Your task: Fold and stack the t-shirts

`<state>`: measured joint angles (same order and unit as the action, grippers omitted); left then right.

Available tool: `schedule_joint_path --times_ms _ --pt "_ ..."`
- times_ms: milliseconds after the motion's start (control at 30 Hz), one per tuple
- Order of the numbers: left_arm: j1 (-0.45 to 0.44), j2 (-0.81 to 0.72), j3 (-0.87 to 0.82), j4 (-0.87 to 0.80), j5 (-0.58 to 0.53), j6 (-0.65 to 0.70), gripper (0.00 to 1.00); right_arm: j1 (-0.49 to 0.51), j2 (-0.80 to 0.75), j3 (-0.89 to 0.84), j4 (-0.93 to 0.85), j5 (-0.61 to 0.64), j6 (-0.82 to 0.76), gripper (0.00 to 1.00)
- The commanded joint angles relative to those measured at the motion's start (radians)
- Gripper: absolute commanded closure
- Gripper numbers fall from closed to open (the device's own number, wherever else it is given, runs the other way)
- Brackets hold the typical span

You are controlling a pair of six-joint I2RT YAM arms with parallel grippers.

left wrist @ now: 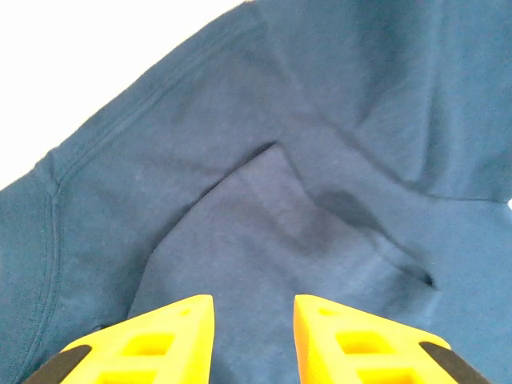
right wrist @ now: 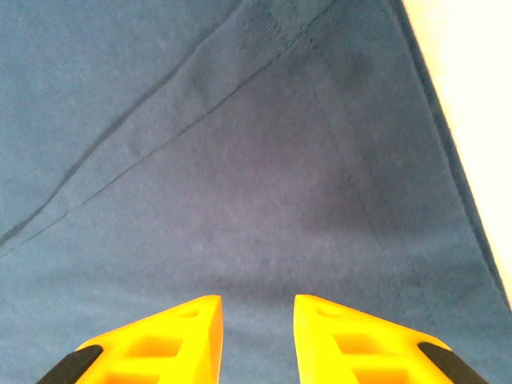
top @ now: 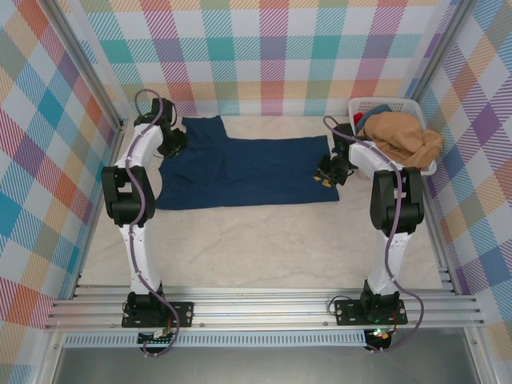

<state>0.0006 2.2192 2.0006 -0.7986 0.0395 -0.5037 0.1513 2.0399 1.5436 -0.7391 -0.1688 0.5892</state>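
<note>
2 ends of navy t-shirt (top: 240,168), on table (top: 256,248), are being covered, L gripper (left wrist: 254,308) at sleeve, R gripper (right wrist: 257,308) at hem, prob. for folding. Jaws narrow; grip: cannot tell. Tan-orange t-shirt (top: 400,136) is lying in basket (top: 376,102).

Dark navy cloth t-shirt (top: 240,172) is lying beneath yellow plastic fingers (left wrist: 168,340); tan-orange cloth t-shirt (top: 402,136) is filling white slotted basket (top: 376,102).

Bright even light, blown highlights
</note>
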Motion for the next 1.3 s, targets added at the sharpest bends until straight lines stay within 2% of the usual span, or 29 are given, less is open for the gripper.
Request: schedule_joint_path --times_ms 0,133,367,633,833,1067,1267 --pt "0.001 0.071 0.041 0.032 -0.004 0.040 0.72 -0.005 0.021 0.024 -0.023 0.000 -0.024 0.71" --pt "0.001 0.157 0.103 0.078 -0.001 0.068 0.77 -0.004 -0.001 0.002 -0.026 -0.003 -0.018 0.71" --pt "0.001 0.267 0.250 0.061 -0.025 0.094 0.74 -0.004 -0.052 -0.066 -0.009 -0.019 -0.012 0.71" --pt "0.001 0.307 0.254 0.068 -0.027 0.103 0.73 -0.004 -0.057 -0.085 0.003 -0.038 0.003 0.71" --pt "0.001 0.327 0.254 0.076 0.002 0.103 0.78 -0.004 -0.048 -0.064 -0.013 -0.038 -0.003 0.73" --pt "-0.001 0.325 0.252 0.066 0.002 0.105 0.78 -0.004 -0.037 -0.056 -0.017 -0.040 -0.002 0.73" --pt "-0.004 0.323 0.264 0.064 0.001 0.100 0.89 -0.004 -0.027 -0.041 -0.020 -0.042 -0.002 0.74"
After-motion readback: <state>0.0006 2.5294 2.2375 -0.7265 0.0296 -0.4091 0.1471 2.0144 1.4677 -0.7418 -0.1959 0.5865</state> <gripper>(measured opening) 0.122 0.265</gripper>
